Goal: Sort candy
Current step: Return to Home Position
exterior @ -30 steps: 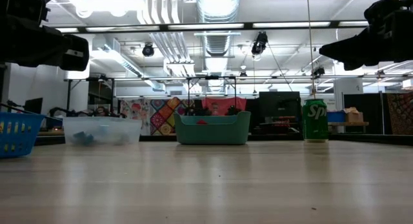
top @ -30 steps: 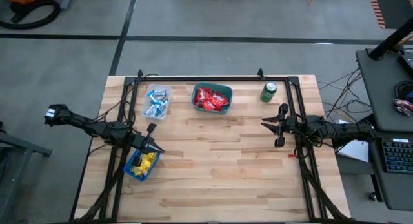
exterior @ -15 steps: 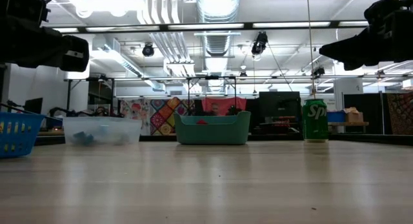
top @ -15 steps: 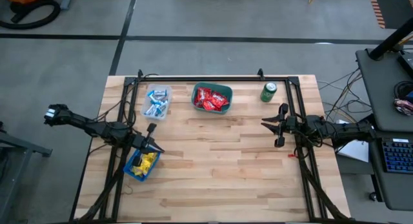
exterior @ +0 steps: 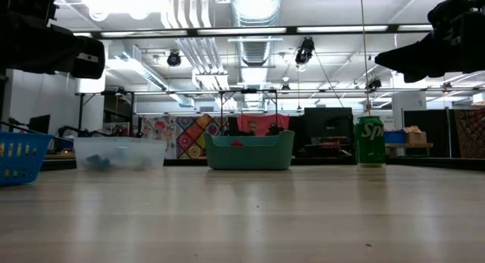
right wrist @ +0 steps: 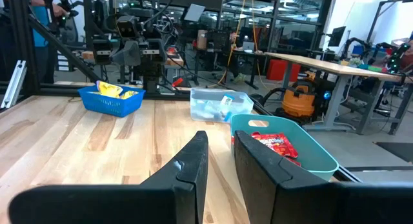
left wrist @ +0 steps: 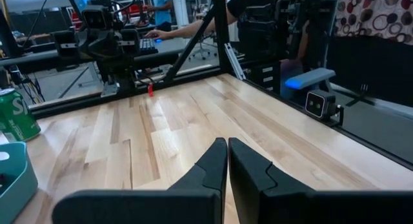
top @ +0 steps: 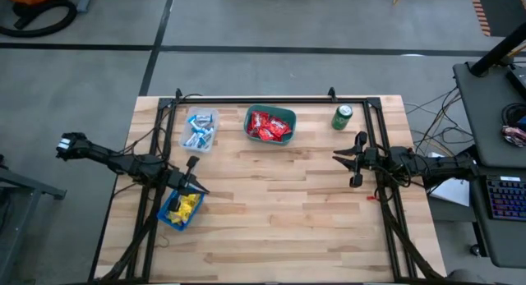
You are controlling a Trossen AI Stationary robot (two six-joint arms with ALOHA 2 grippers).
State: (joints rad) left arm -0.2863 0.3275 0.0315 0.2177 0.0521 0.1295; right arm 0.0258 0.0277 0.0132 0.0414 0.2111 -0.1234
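**Booth:** Closest first: what are your claws doing?

**Arm:** My left claw (left wrist: 228,143) is pinched to a hairline slit with nothing in it. My right claw (right wrist: 220,137) shows a narrow crack between the fingers, and it's empty too. Both hang high off the table (top: 279,227), the left at the 9 o'clock side and the right at the 3 o'clock side. They point toward each other and are well apart.

**Booth:** And the candy?

**Arm:** I see nothing loose on the boards. Nearest, at 8 o'clock, the yellow packets (top: 187,204) lie in the blue basket (top: 168,219), right under my left claw. Farther back at 11 o'clock, the blue-and-white wrappers (top: 198,131) sit in the clear bin (top: 212,115). At 12 o'clock the red packets (top: 268,126) fill the green bin (top: 283,111). Beyond my right claw, at 1 o'clock, the green can (top: 342,117) stands upright, apart from the bins.

**Booth:** So the sorting looks done. How do you park cleanly?

**Arm:** I reckon it's done, yes. For the park, I'd keep both sets of fingers as they are, with no opening or snapping on the way. The left side needs the most care. It's over the basket's 1 o'clock corner, so I'd hold my height and draw back toward 9 o'clock, never dipping to the rim. On the right I'd pull straight out toward 3 o'clock and avoid swinging toward 1 o'clock, where a clipped can would likely tip. Slow and level, one smooth retreat on each side.
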